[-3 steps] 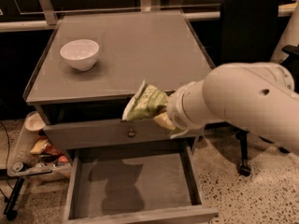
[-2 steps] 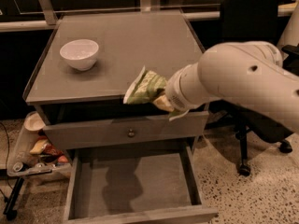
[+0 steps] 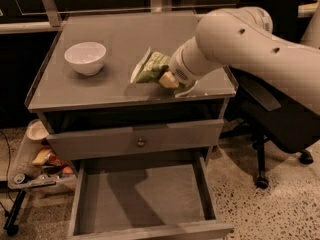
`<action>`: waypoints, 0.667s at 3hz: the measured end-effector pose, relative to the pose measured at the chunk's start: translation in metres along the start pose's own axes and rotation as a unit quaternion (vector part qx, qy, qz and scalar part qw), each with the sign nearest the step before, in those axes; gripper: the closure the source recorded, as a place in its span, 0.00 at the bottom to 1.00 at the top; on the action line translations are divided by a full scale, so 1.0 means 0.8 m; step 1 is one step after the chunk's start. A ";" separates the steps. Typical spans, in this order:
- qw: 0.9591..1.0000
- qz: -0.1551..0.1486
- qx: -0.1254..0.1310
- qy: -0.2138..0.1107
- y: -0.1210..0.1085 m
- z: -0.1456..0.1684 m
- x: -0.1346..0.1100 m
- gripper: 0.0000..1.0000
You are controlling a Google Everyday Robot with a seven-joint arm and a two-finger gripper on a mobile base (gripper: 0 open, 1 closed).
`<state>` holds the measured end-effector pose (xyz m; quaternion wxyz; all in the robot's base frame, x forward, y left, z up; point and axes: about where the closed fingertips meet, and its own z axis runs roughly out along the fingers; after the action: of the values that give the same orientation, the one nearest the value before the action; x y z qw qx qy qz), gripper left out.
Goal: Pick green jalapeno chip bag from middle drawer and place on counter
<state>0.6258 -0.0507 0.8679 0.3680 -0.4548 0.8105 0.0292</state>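
The placing step is in hand. The green jalapeno chip bag [image 3: 150,67] is held over the front right part of the counter [image 3: 120,41], pinched around its middle by the gripper [image 3: 165,77], whose fingers are closed on it. The bag is tilted, with one end raised toward the left, and a shadow is cast just beneath it. Whether its lower edge is already touching the surface cannot be told. The white bowl [image 3: 85,57] is seen well apart, toward the left of the counter. Below, the middle drawer [image 3: 145,199] is pulled out, and nothing is seen in it; the drawer front with a round knob [image 3: 140,142] above it is shut.

For the next move, a short lowering is called for until the bag is borne by the counter, then the fingers are to be opened and the arm [image 3: 240,39] drawn back. The bag sits fairly near the front edge, so a release somewhat further in would be safer.
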 end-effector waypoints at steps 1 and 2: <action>1.000 -0.012 -0.009 -0.001 -0.031 0.030 -0.031 1.00; 1.000 -0.012 -0.007 -0.009 -0.037 0.030 -0.042 0.84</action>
<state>0.6727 -0.0351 0.8802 0.3721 -0.4668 0.8015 0.0342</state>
